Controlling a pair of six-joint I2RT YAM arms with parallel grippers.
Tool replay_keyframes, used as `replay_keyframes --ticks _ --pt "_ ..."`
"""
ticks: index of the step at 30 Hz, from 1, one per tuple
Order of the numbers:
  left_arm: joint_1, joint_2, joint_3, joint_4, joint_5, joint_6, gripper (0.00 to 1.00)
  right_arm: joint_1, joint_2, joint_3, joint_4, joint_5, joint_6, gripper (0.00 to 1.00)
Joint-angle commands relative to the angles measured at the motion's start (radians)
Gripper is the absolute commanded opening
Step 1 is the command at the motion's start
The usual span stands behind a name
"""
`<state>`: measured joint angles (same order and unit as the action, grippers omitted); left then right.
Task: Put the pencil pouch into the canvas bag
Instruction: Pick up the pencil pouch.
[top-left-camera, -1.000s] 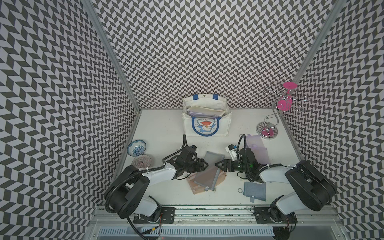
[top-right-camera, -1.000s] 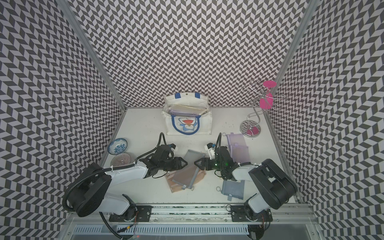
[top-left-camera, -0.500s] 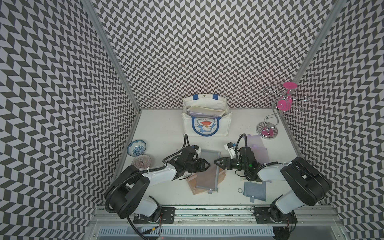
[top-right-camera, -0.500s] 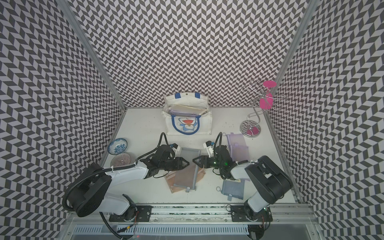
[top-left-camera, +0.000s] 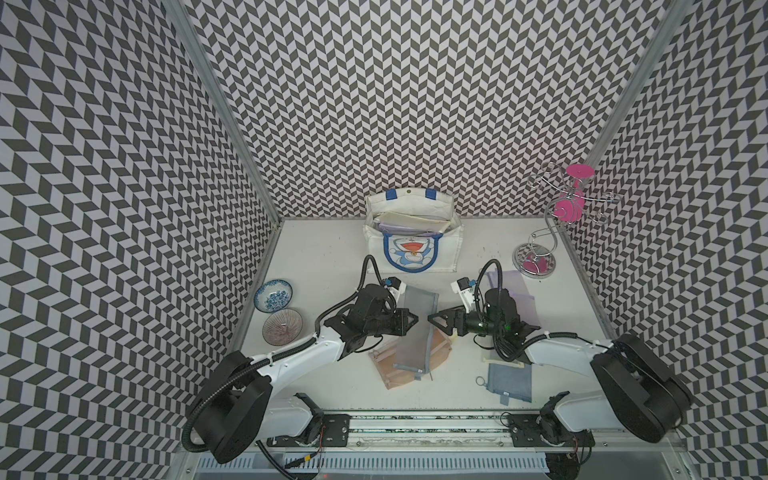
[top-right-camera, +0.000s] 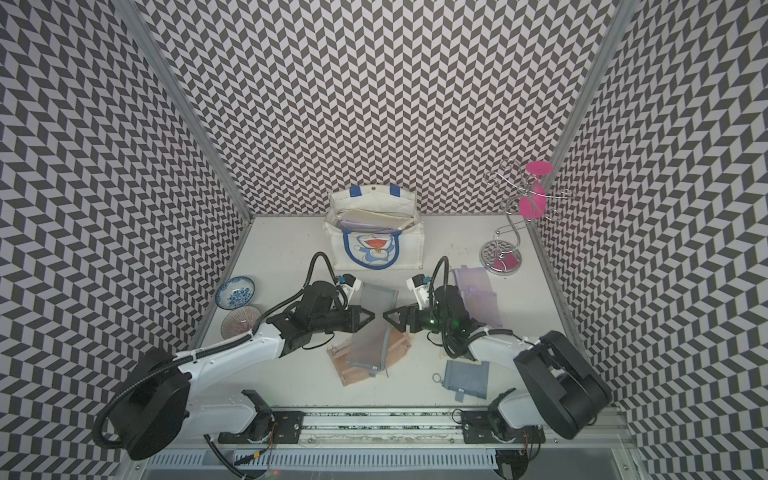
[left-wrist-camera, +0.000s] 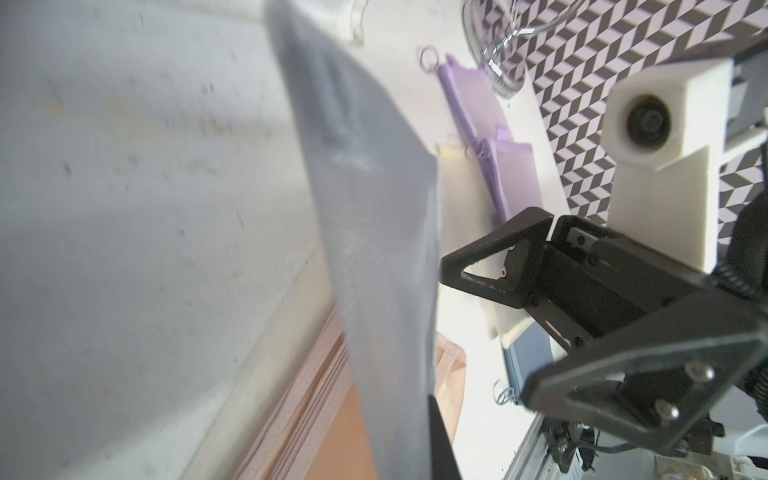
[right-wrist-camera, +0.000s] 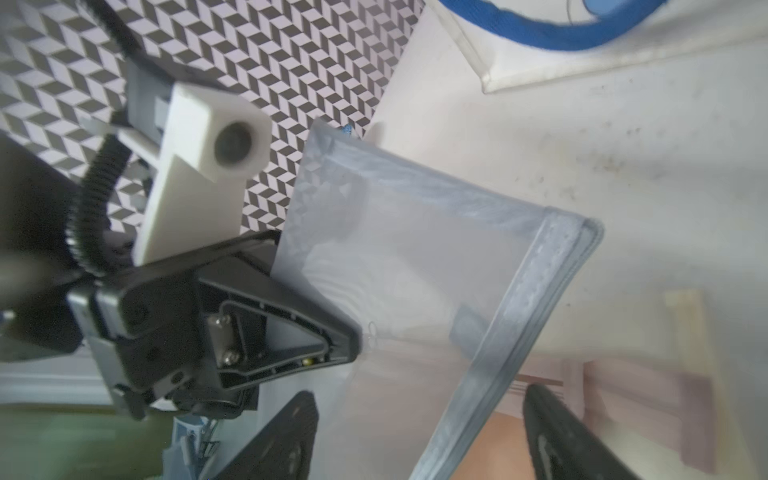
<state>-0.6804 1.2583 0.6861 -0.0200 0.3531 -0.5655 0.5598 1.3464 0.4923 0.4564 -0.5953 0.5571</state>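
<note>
tabletop (top-left-camera: 324, 257): white, scuffed and speckled, enclosed by chevron-patterned walls on three sides.
back centre: canvas bag (top-left-camera: 446, 249) stands upright near the rear wall, its cat print facing forward.
left edge: blue-patterned bowl (top-left-camera: 273, 295) with a pink-striped bowl (top-left-camera: 282, 332) just in front of it, both upright.
back right corner: wire stand (top-left-camera: 535, 259) on a round chrome base, carrying pink discs.
right side: purple pouches (top-left-camera: 515, 282) lying flat together.
front right: cream pouch (top-left-camera: 503, 363), mostly hidden, with a blue-grey pouch (top-left-camera: 510, 382) just in front of it, ring pull to its side.
front centre: peach pouch (top-left-camera: 388, 365) lying flat and askew.
</note>
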Motion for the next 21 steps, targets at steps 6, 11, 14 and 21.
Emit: replay_keyframes --ticks 6,11,14,21 --pt "0.000 -0.091 0.318 -0.179 -0.248 0.496 0.00 -0.001 -0.259 0.138 -0.362 0.236 -0.162 0.98" --pt "0.001 0.025 0.554 -0.174 -0.243 0.775 0.00 -0.012 -0.384 0.161 -0.465 0.306 -0.212 0.99" --pt "0.002 0.123 0.706 -0.175 -0.307 0.940 0.00 -0.028 -0.433 0.164 -0.510 0.329 -0.236 1.00" --pt "0.035 0.363 0.961 -0.065 -0.426 1.326 0.00 -0.077 -0.470 0.143 -0.521 0.283 -0.248 1.00"
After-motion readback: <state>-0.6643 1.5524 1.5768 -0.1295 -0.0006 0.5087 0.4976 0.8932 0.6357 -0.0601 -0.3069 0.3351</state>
